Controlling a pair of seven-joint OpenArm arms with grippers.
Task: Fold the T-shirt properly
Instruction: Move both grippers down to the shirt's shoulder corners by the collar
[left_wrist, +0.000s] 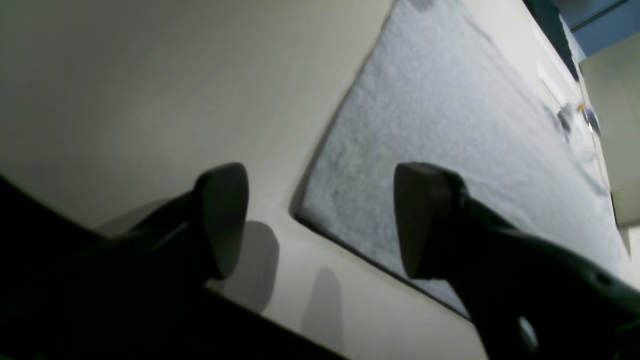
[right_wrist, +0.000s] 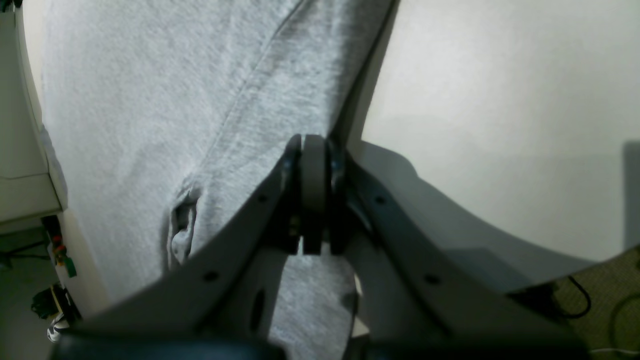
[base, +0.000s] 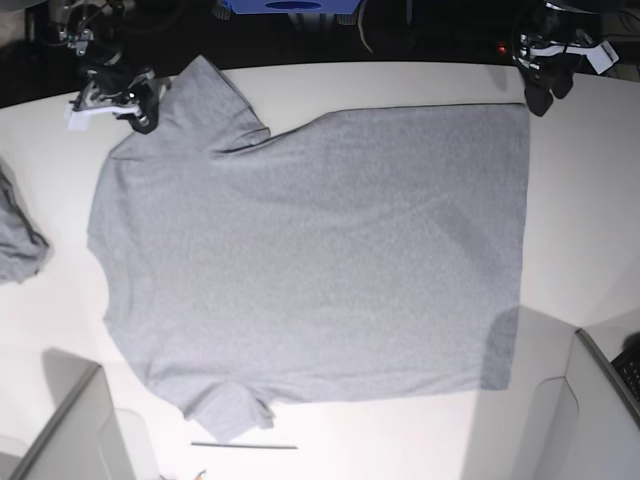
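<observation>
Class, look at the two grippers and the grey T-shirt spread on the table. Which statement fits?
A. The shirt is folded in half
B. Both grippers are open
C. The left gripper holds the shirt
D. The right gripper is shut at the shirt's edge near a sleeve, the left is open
D: the right gripper is shut at the T-shirt edge; the left gripper stands open above the table.

The T-shirt (base: 320, 250) is looking like soft heather-grey knit cloth, matt and slightly fuzzy up close. The table (base: 590, 200) is showing as a smooth off-white surface with a dull sheen. The left gripper (left_wrist: 320, 220) fingers (left_wrist: 222, 215) are looking like dark matt plastic, the right gripper (right_wrist: 314, 145) like grey plastic.
</observation>
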